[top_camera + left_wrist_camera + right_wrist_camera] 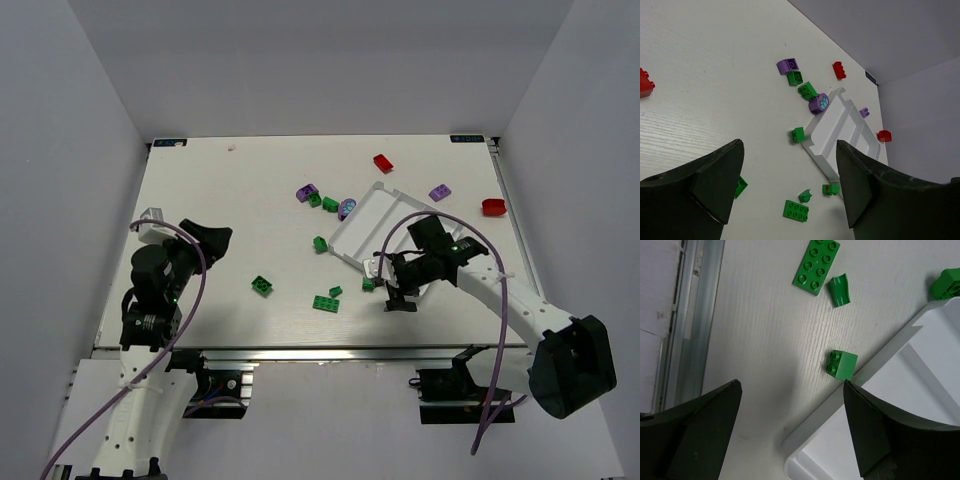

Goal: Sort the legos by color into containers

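Observation:
The white tray (362,222) lies tilted at mid-table; no brick shows in its visible compartments. Green legos lie scattered near it: a flat plate (326,303), a small brick (368,284) against the tray's near edge, and one more (262,285) to the left. Purple ones (306,191) and red ones (383,162) lie farther back. My right gripper (395,291) is open and empty above the tray's near corner (900,390), with the small green brick (842,364) just ahead of its right finger. My left gripper (215,240) is open and empty, well left of the tray (840,130).
A red brick (493,207) and a purple brick (439,192) lie right of the tray. A round purple piece (346,208) and two green bricks (330,204) sit at the tray's far-left corner. Another red brick (645,82) shows far left in the left wrist view. The table's metal front rail (690,315) runs close to the right gripper.

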{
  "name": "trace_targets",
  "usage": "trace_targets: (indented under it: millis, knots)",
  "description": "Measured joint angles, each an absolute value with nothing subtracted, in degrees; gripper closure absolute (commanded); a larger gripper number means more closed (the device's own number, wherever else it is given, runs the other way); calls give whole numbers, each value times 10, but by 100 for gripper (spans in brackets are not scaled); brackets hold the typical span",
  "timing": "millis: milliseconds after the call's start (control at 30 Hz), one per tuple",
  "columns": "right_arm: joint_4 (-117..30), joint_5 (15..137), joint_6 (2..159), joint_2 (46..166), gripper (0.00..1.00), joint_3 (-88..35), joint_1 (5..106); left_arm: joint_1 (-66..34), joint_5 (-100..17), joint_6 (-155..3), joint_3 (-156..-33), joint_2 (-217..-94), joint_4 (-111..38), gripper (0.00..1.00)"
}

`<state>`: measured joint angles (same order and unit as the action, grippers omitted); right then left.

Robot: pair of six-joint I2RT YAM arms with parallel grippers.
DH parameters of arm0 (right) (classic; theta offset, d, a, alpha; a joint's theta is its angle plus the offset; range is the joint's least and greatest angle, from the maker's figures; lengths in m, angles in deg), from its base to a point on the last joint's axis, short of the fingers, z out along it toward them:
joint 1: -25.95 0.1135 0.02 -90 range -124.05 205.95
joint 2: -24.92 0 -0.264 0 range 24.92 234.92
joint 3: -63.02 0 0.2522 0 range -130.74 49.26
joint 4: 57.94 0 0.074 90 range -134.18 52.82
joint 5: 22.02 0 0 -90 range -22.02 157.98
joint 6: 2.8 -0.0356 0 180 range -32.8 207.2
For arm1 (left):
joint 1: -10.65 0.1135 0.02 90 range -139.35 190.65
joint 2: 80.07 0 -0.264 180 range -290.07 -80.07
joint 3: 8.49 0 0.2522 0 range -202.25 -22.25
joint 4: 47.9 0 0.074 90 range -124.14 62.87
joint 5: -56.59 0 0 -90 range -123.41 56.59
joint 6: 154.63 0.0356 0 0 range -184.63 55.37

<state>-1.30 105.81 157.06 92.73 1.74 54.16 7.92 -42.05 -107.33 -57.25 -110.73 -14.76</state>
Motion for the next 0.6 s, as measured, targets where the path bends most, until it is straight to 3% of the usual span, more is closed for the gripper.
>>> trace_targets:
  millis: [267, 600]
  knots:
    - [-62, 1023, 1602, 1006, 29, 20, 575, 79, -425, -1087, -556, -1111, -148, 16]
    - [-125, 971, 1596, 1056, 34, 13, 605, 79, -427, -1089, -554, -1105, -145, 16]
